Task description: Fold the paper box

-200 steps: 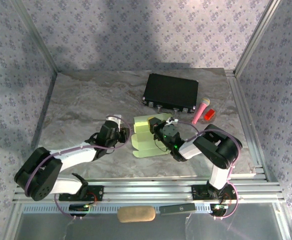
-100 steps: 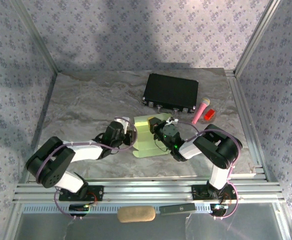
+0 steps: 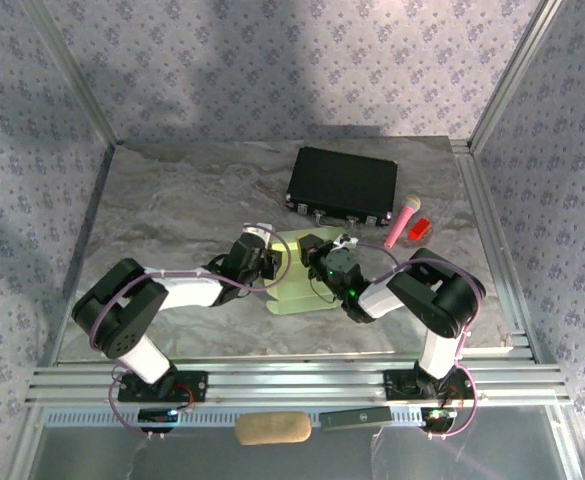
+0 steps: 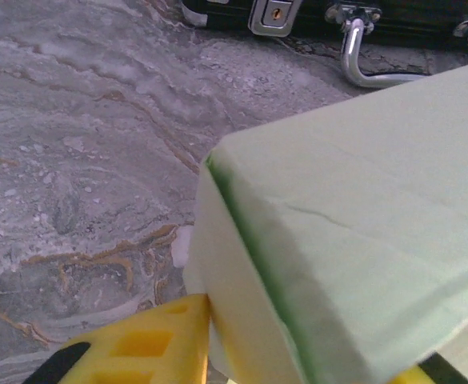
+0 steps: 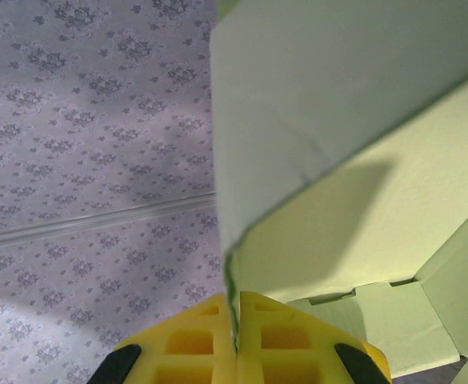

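Note:
The paper box (image 3: 300,292), pale yellow-green card, lies partly folded at the table's middle, between both arms. In the left wrist view its folded corner (image 4: 330,224) fills the gap between the jaws of my left gripper (image 4: 310,346). One yellow finger (image 4: 138,344) touches the box's side wall; the other is mostly hidden behind the card. From above, the left gripper (image 3: 272,262) sits at the box's left edge. My right gripper (image 5: 235,320) is shut on a thin upright flap (image 5: 298,96) of the box, and from above it (image 3: 314,252) is at the box's far side.
A black case (image 3: 342,185) with metal latches and a handle (image 4: 362,60) lies just behind the box. A pink stick-shaped object (image 3: 404,220) and a small red item (image 3: 419,228) lie to its right. Patterned walls enclose the marble table (image 3: 162,200).
My left arm has swung right to the box's left edge, and its jaws have narrowed around the corner. The right arm and its pinched flap have not moved.

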Robot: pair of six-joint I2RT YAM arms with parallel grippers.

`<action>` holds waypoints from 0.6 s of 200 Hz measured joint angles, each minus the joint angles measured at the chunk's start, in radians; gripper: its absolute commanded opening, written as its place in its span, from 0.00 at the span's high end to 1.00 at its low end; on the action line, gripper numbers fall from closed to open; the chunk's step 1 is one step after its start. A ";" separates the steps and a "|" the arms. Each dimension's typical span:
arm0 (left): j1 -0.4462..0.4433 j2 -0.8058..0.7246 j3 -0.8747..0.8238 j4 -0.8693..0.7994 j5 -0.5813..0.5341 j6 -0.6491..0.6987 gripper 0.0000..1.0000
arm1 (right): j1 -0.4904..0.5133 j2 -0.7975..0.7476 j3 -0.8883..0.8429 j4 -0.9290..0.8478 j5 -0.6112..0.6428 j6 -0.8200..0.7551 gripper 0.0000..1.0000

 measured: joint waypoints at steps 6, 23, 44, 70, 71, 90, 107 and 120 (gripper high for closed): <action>-0.008 0.006 0.007 -0.006 -0.021 -0.003 0.76 | 0.000 0.000 0.000 0.001 0.003 0.000 1.00; -0.024 0.014 0.014 -0.011 -0.065 -0.011 0.76 | -0.001 0.002 0.000 0.003 0.009 -0.006 1.00; -0.038 0.027 0.020 -0.016 -0.102 -0.027 0.78 | 0.000 0.014 0.000 0.021 0.014 -0.017 1.00; -0.045 0.034 0.026 -0.026 -0.134 -0.038 0.81 | 0.008 0.038 0.000 0.058 0.029 -0.031 1.00; -0.045 0.034 0.026 -0.027 -0.134 -0.040 0.81 | 0.008 0.039 0.000 0.059 0.029 -0.031 1.00; -0.050 0.035 0.032 -0.042 -0.155 -0.048 0.85 | 0.012 0.060 0.000 0.090 0.036 -0.035 1.00; -0.054 0.039 0.047 -0.067 -0.180 -0.055 0.93 | 0.016 0.072 0.000 0.113 0.044 -0.035 1.00; -0.056 0.040 0.058 -0.092 -0.201 -0.062 1.00 | 0.018 0.073 0.000 0.115 0.048 -0.035 0.94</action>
